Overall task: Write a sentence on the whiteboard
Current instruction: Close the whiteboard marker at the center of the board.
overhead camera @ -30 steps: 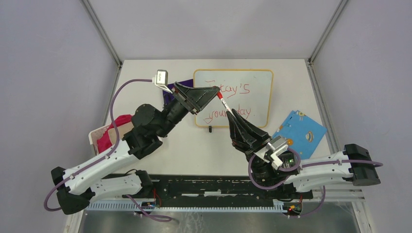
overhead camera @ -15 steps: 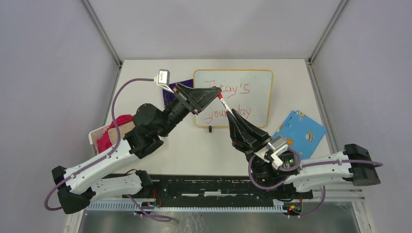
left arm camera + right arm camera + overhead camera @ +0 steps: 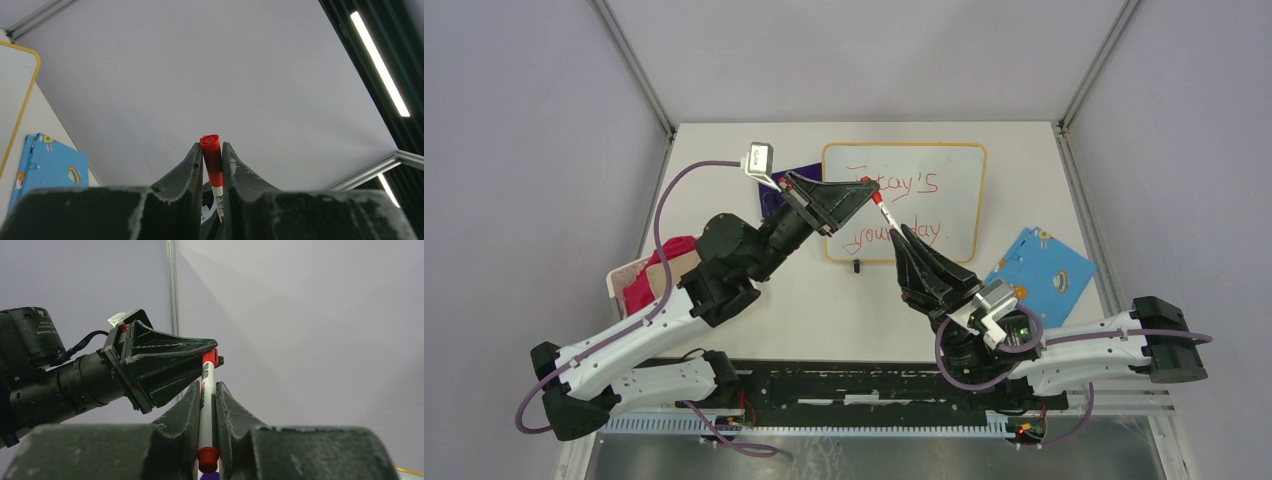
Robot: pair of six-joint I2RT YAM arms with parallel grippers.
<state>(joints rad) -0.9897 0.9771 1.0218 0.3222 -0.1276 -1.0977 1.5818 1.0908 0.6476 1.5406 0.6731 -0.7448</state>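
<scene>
Marker (image 3: 882,207): body clamped by right gripper (image 3: 896,232), cap (image 3: 211,150) by left gripper (image 3: 869,184).
Whiteboard (image 3: 959,215): both grippers cover part of sentence (image 3: 919,184).
Nearby: blue card (image 3: 1039,275), purple cloth (image 3: 767,205).

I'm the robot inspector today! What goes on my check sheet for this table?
Surface: white table, no spills seen.
Job's things: glossy white whiteboard with yellow-tan frame at the far middle, with a red handwritten sentence on it in two lines.
Clutter: blue patterned card to the right of the board, purple cloth to its left, white box of pink cloth at the left edge.
Hands: left hand closed on the cap of the red-capped white marker, right hand closed on its barrel.
Cables: purple cables loop along both arms.
Surroundings: grey walls, metal corner posts.
</scene>
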